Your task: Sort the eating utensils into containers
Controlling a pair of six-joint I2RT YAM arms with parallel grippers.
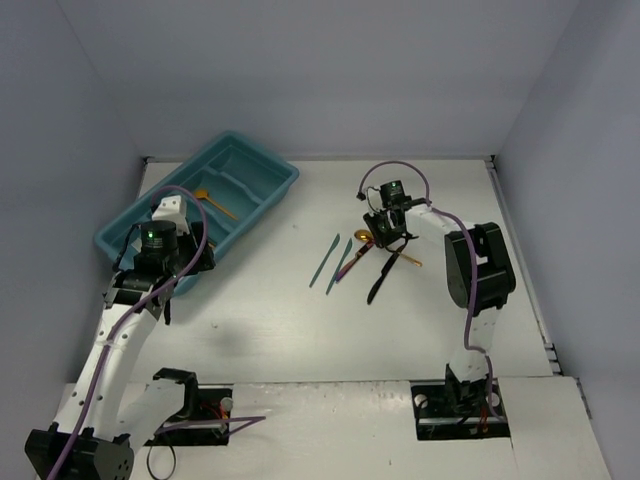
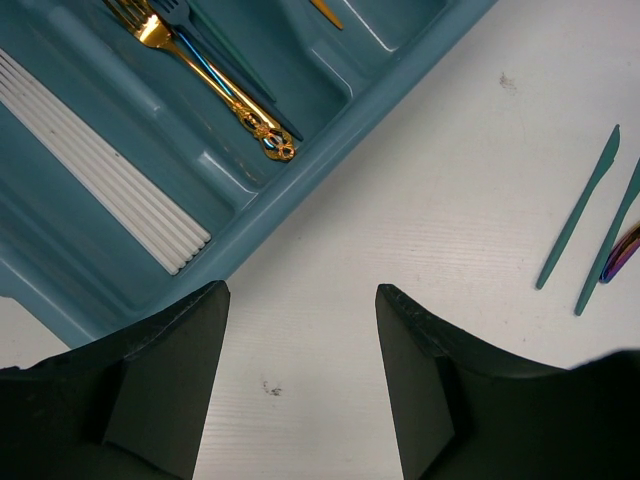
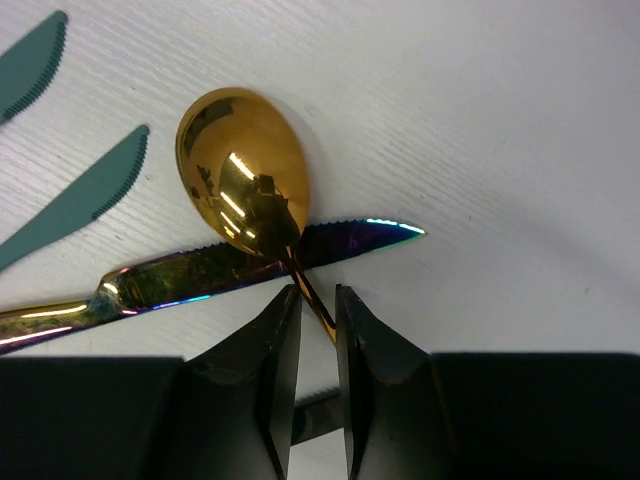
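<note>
Over a white counter [image 1: 300, 330] walled on 3 sides. Closing on the gold spoon's handle with the right claw [image 3: 315, 292], bowl aimed left, lengthwise across the iridescent knife [image 3: 200, 275]. 2 teal knives [image 1: 325, 260] just beyond. Holding the left claw [image 2: 300, 290] agape beside the tray [image 1: 270, 170] rim, over bare counter.

White arms [image 1: 118, 345], black hands [image 3: 312, 290], purple cables [image 1: 400, 166]

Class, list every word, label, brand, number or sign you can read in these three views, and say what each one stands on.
None: no readable text in any view.
The teal cutlery tray, gold spoon, iridescent knife and teal knives carry no lettering that shows.
The green light on the left arm is a plain glow, with no characters.
</note>
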